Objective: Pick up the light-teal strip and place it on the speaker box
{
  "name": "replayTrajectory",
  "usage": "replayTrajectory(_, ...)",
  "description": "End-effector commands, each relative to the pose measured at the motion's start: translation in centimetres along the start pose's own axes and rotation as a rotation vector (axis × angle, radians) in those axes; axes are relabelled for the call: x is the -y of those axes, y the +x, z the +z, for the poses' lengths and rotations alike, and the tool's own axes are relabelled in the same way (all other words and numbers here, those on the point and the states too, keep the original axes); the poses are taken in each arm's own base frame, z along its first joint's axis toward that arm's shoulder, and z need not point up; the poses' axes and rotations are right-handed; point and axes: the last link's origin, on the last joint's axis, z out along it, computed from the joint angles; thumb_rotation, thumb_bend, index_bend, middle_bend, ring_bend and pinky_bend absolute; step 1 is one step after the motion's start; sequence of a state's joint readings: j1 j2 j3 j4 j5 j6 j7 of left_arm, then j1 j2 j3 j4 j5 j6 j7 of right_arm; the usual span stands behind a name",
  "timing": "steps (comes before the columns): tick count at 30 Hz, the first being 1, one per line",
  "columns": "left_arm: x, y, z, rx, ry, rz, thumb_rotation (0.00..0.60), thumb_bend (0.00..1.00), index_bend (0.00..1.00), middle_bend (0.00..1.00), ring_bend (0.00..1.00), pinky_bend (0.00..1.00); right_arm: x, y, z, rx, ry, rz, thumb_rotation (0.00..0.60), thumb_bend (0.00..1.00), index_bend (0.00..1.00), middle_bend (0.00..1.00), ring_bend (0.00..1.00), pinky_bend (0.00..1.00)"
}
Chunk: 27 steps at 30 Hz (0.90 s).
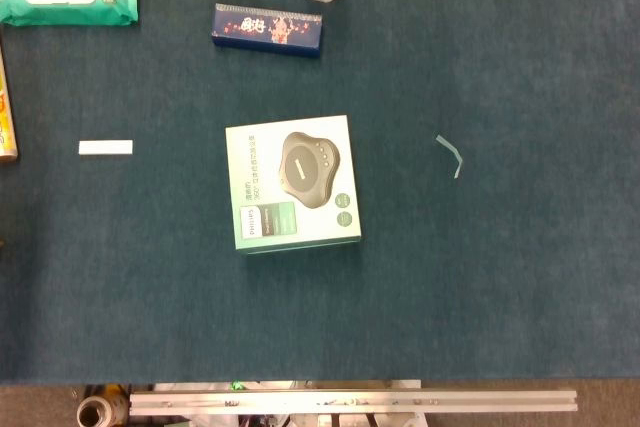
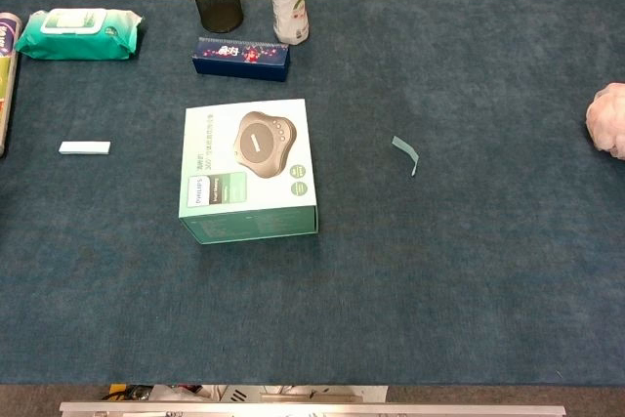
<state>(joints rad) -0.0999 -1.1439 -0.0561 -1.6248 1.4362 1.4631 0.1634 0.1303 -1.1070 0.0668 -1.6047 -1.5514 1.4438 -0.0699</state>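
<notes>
dark teal cloth covers the table. neither hand shows in either view, so i cannot tell how their fingers stand. the light-teal strip lies bent and loose, well right of the speaker box, whose flat top faces up, likely ready to take it.

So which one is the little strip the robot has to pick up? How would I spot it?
Find the big white and green speaker box in the middle of the blue table. Look to its right: the light-teal strip lies alone on the cloth there. It is thin, pale green and bent, unlike the straight white bar left of the box.
</notes>
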Motion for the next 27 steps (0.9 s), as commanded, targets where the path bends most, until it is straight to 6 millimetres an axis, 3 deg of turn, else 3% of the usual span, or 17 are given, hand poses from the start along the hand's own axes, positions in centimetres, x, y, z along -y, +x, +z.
replayTrajectory(1, 0.0, -0.1, 0.0, 0.004, 0.001, 0.002, 0.600, 0.27, 0.21, 0.25, 0.21, 0.16, 0.1, 0.0, 0.3, 0.005, 0.007, -0.002, 0.600, 0.09, 0.27, 0.43, 0.34, 0.42)
replayTrajectory(7, 0.1, 0.2, 0.1, -0.008, 0.003, 0.002, 0.600, 0.27, 0.21, 0.25, 0.21, 0.16, 1.0, 0.6, 2.0, 0.008, 0.065, -0.009, 0.600, 0.09, 0.27, 0.44, 0.35, 0.42)
replayTrajectory(11, 0.1, 0.3, 0.0, -0.010, 0.001, -0.002, 0.600, 0.27, 0.21, 0.25, 0.21, 0.16, 2.2, 1.0, 3.8, 0.009, 0.141, -0.014, 0.600, 0.09, 0.28, 0.47, 0.42, 0.45)
replayTrajectory(13, 0.1, 0.2, -0.2, -0.007, 0.002, -0.004, 0.600, 0.27, 0.21, 0.25, 0.21, 0.16, 2.8, 1.0, 4.9, 0.021, 0.181, -0.024, 0.600, 0.09, 0.29, 0.50, 0.49, 0.50)
replayTrajectory(15, 0.2, 0.1, -0.3, -0.005, 0.005, -0.006, 0.600, 0.27, 0.21, 0.25, 0.21, 0.16, 3.4, 0.8, 5.8, 0.039, 0.215, -0.038, 0.600, 0.09, 0.30, 0.57, 0.58, 0.63)
replayTrajectory(19, 0.5, 0.1, -0.5, -0.006, 0.017, -0.008, 0.600, 0.27, 0.21, 0.25, 0.21, 0.16, 4.6, 0.4, 7.6, 0.073, 0.280, -0.074, 0.600, 0.09, 0.33, 0.82, 0.83, 0.93)
replayTrajectory(22, 0.9, 0.2, -0.7, -0.011, 0.030, -0.014, 0.600, 0.27, 0.21, 0.25, 0.21, 0.16, 6.1, -0.6, 9.9, 0.117, 0.358, -0.141, 0.600, 0.10, 0.37, 0.98, 0.98, 1.00)
replayTrajectory(27, 1.4, 0.1, -1.1, -0.009, 0.052, -0.016, 0.600, 0.27, 0.21, 0.25, 0.21, 0.16, 8.1, -2.0, 12.6, 0.168, 0.436, -0.207, 0.600, 0.10, 0.40, 1.00, 1.00, 1.00)
